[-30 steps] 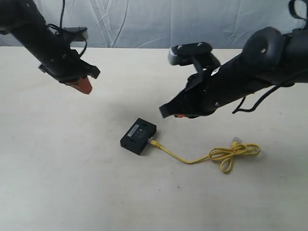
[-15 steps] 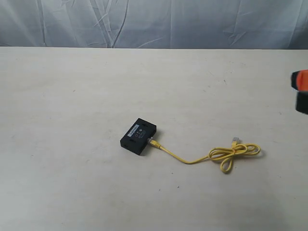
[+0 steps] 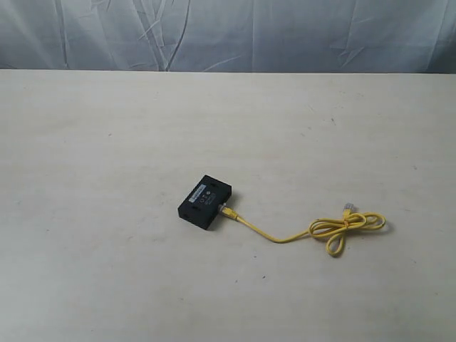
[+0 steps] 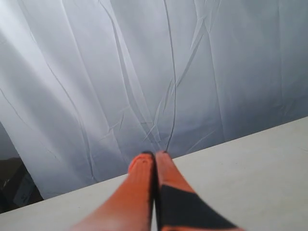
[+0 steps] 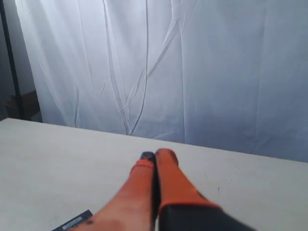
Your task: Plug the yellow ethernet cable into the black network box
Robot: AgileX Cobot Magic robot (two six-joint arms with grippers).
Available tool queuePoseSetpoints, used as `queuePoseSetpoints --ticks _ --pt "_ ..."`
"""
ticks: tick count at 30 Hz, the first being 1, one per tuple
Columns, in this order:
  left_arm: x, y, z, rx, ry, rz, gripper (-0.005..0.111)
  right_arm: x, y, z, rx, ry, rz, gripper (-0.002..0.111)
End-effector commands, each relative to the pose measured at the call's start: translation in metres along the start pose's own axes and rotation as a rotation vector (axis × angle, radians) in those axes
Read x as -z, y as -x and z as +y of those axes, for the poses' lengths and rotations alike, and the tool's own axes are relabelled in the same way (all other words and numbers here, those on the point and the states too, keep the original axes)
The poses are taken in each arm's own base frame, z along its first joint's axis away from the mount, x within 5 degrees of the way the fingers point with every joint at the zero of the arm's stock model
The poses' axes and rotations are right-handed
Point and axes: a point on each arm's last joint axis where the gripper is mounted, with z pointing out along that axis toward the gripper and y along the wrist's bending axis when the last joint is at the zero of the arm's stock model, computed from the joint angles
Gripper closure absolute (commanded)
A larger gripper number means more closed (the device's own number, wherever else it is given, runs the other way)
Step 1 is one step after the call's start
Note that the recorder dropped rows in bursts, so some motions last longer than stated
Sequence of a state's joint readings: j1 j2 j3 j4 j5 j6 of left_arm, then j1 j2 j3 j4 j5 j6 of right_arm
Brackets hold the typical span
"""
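The black network box lies flat near the middle of the table, pale label strip up. One clear plug of the yellow ethernet cable sits against the box's right side; the cord runs right into a small coil with the other plug free. Neither arm shows in the exterior view. My left gripper is shut with nothing in it, pointing at the curtain. The right gripper is shut and empty too; a corner of the box peeks beside its fingers.
A creased grey-white curtain hangs behind the table's far edge. The pale tabletop holds nothing else. A dark stand rises at one side of the right wrist view.
Both arms, which hung over the table a second ago, have pulled out of the exterior view; the right left last. Box and cable have not moved.
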State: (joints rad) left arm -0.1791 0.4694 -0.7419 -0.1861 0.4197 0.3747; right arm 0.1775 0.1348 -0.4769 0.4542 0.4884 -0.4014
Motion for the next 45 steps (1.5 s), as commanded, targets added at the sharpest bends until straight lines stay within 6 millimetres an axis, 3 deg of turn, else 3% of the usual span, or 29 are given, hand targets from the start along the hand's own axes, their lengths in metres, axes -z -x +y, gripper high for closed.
queuePoseSetpoints --ticks 1,8,13,25,31,45 --pt "0.003 -0.002 0.0 -0.003 0.004 0.0 0.107 0.01 0.0 0.002 0.008 -0.007 -0.05 0.109" --pt "0.003 -0.002 0.0 -0.003 0.004 0.0 0.107 0.011 -0.001 0.002 0.014 -0.007 -0.049 0.109" --pt "0.003 -0.002 0.0 -0.003 0.004 0.0 0.107 0.016 -0.002 -0.003 0.123 -0.078 -0.045 0.109" --pt "0.003 -0.002 0.0 -0.003 0.004 0.0 0.107 0.015 -0.017 -0.016 0.013 -0.212 0.019 0.109" --pt "0.003 -0.002 0.0 -0.003 0.004 0.0 0.107 0.008 -0.043 -0.018 0.017 -0.215 0.048 0.109" --pt "0.003 -0.002 0.0 -0.003 0.004 0.0 0.107 -0.016 -0.133 -0.024 -0.005 -0.213 0.255 0.109"
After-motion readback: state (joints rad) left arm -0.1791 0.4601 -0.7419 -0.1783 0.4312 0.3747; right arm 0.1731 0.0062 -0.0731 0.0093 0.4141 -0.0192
